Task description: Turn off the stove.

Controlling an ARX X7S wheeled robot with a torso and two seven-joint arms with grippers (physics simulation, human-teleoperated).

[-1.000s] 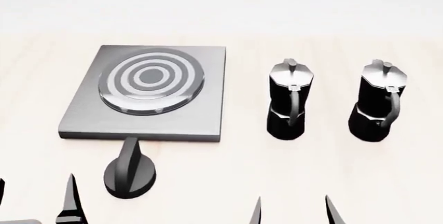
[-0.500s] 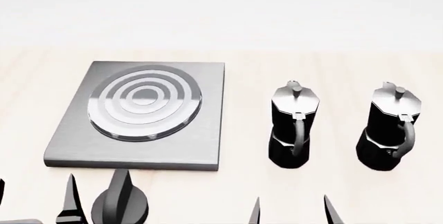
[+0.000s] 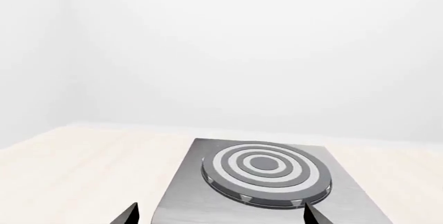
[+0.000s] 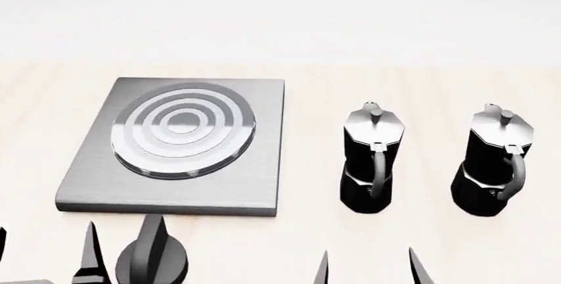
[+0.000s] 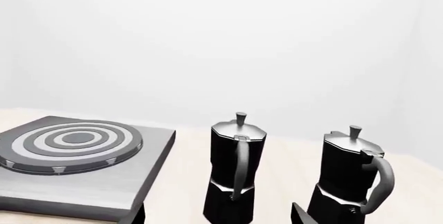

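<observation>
Head view alone shows the knob (image 4: 152, 261); both pincers gape, fingertips apart, holding nothing.

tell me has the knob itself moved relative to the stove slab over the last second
No. The knob sits just off the stove slab near edge as before; both slid down the head view together, so the camera moved.
</observation>
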